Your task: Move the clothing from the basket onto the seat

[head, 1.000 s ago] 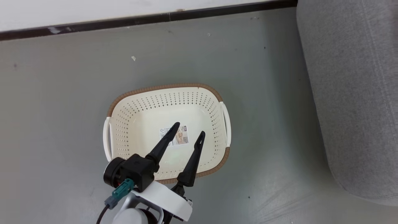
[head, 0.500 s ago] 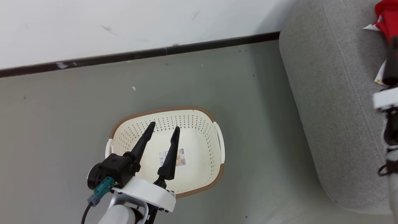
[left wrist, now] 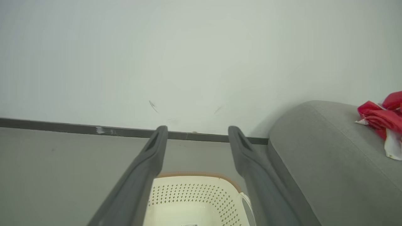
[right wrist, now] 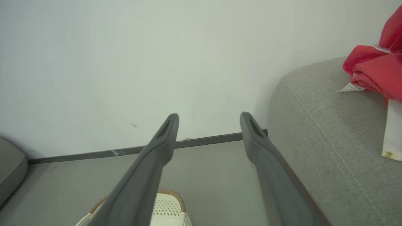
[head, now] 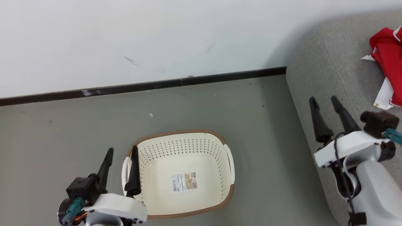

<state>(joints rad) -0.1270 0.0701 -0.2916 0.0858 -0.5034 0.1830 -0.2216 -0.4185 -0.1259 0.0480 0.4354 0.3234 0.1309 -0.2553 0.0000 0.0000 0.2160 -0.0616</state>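
The crumpled red sports jersey with white sleeves [head: 387,53] lies bunched on the large grey fabric-upholstered sofa [head: 329,81], at the upper right of the frame. The oval cream plastic laundry basket with a brown woven-look rim [head: 176,133] stands on the grey floor [head: 62,131] at lower centre, with a label sticker [head: 184,181] on its bottom.

By the look of it, the jersey is light, soft and limp. It would sag and trail if lifted by a sleeve, so the raised red fold at the top of the heap seems the best place to pinch, clear of the loose white tag.

The left gripper [head: 122,149] sits at lower left, fingers pointing up the frame and spread apart with nothing between them; one crosses the basket's left rim, the other hangs over the floor. The right gripper [head: 323,98], at lower right, hovers over the sofa's rounded edge, its fingers likewise parted and holding nothing, well apart from the jersey.
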